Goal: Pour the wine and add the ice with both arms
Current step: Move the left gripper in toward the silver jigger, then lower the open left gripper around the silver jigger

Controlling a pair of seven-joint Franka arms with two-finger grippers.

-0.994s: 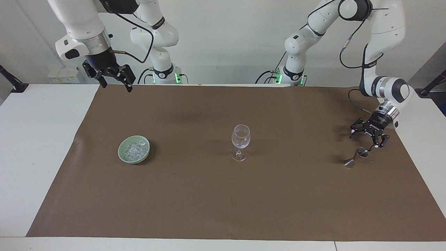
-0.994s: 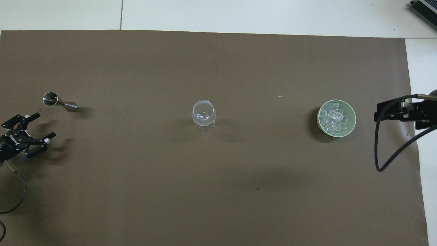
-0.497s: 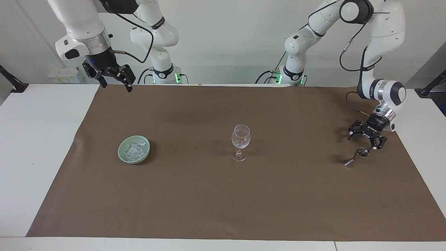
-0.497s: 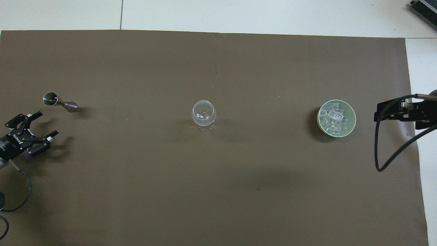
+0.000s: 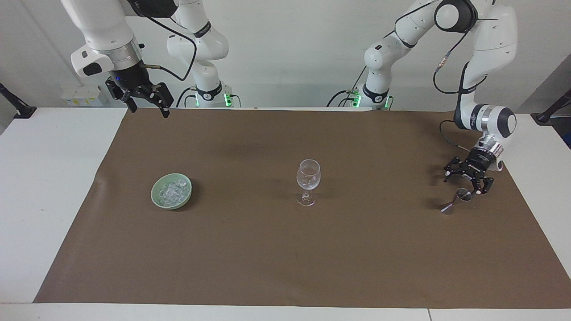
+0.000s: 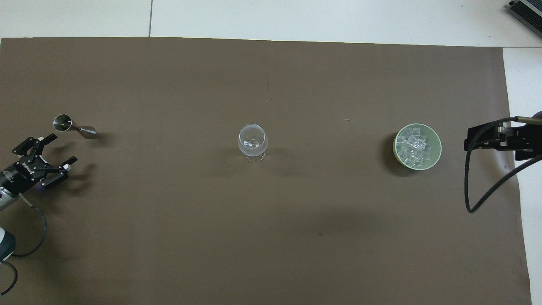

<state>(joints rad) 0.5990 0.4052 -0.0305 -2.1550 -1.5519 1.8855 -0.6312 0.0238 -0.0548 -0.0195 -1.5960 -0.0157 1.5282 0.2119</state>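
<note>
Clear ice cubes [image 5: 172, 191] are heaped in a pale green bowl [image 5: 157, 199]; an empty stemmed glass [image 5: 308, 180] is stood upright mid-counter.

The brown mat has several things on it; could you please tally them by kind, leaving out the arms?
Stemmed glass: 1
Pale green bowl, with ice in it: 1
Metal jigger: 1
Total: 3

Wall [image 5: 290, 53]: plain white
Table [image 5: 44, 178]: white top
Cover [image 5: 285, 249]: brown sheet spread across the table
</note>
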